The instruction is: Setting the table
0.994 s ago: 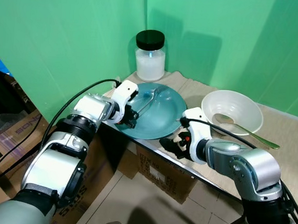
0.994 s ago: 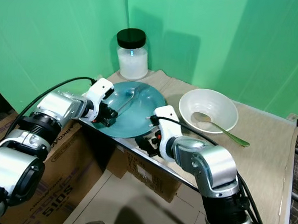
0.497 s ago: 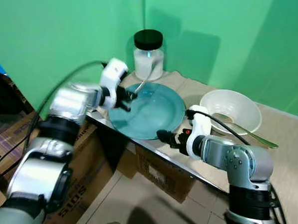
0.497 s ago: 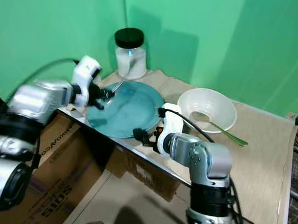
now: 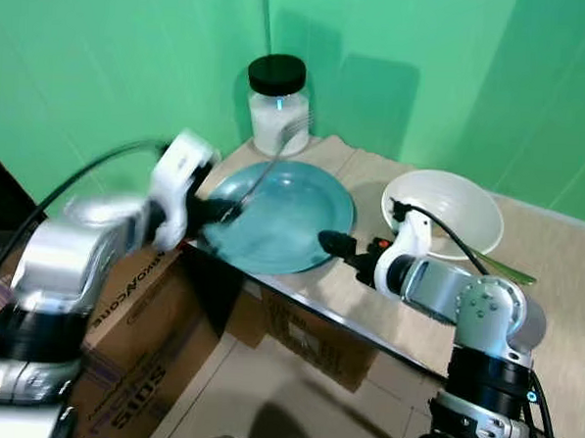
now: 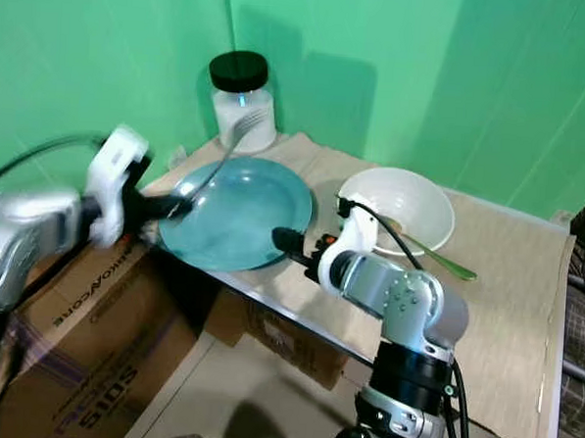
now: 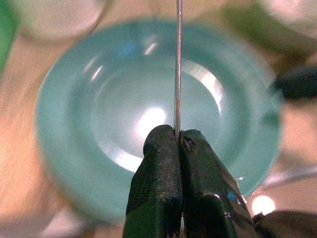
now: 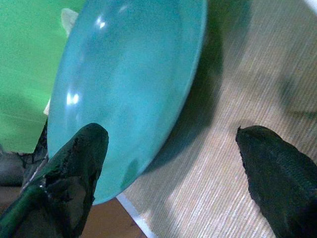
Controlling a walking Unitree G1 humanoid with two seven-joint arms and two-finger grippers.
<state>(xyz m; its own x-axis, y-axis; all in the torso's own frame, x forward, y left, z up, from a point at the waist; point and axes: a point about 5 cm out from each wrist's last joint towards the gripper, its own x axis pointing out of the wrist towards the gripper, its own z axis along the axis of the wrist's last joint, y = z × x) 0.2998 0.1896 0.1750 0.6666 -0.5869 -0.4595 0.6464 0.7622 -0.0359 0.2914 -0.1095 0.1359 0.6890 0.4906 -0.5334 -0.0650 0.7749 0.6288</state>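
Note:
A silver fork (image 5: 272,159) is lifted off the teal plate (image 5: 291,219) and slants up toward the jar, tines uppermost. My left gripper (image 5: 226,214) is shut on the low end of its thin handle (image 7: 178,69), over the plate's left rim. The left arm is blurred. My right gripper (image 5: 332,244) stands open at the plate's near right rim; one finger (image 8: 74,168) is over the plate (image 8: 129,74), the other finger (image 8: 275,166) over the woven mat. A white bowl (image 5: 440,209) with a spoon (image 5: 501,269) in it sits to the plate's right.
A glass jar with a black lid (image 5: 277,105) stands behind the plate against the green wall. The plate sits close to the table's front edge (image 5: 298,303). Cardboard boxes (image 5: 119,338) stand on the floor below, left of the table.
My left gripper has picked the fork up off the plate and drawn back to the left. My right gripper has shifted only a little by the plate's rim.

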